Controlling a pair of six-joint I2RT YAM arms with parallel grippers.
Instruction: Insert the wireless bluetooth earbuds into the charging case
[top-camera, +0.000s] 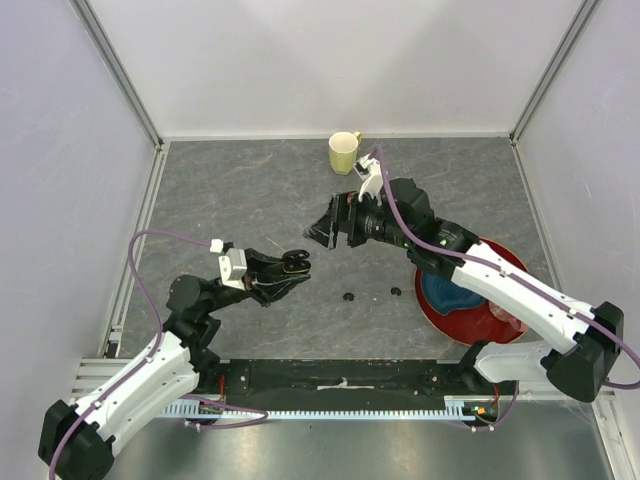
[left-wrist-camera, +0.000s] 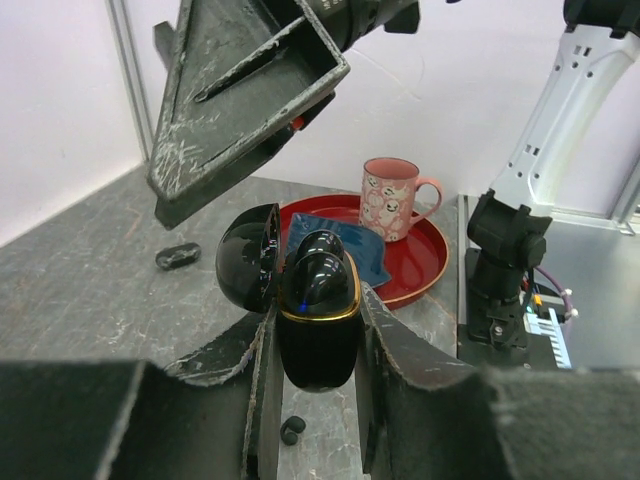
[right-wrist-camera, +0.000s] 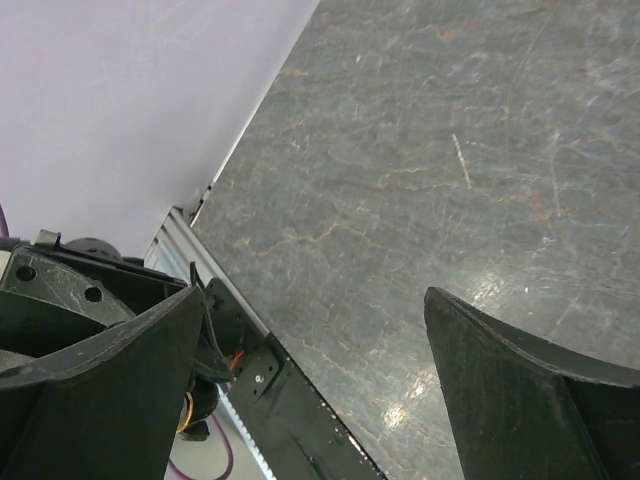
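My left gripper (top-camera: 296, 264) is shut on the charging case (left-wrist-camera: 318, 325), a glossy black pod with a gold rim, held upright above the table. Its lid (left-wrist-camera: 247, 258) stands open to the left, and a rounded glossy black piece sits in its top. My right gripper (top-camera: 322, 232) is open and empty, hovering just above and beyond the case; it also shows in the left wrist view (left-wrist-camera: 240, 110). Two black earbuds lie on the table, one (top-camera: 349, 296) in the middle and one (top-camera: 395, 292) near the tray. The left wrist view shows one earbud (left-wrist-camera: 291, 429) below the case and a larger black object farther left.
A yellow-green mug (top-camera: 344, 152) stands at the back of the table. A red tray (top-camera: 440, 312) at the right holds a blue cloth (left-wrist-camera: 352, 246) and a pink mug (left-wrist-camera: 392, 198). The right wrist view shows grey table (right-wrist-camera: 420, 150) and the black plate at the table's edge between its fingers.
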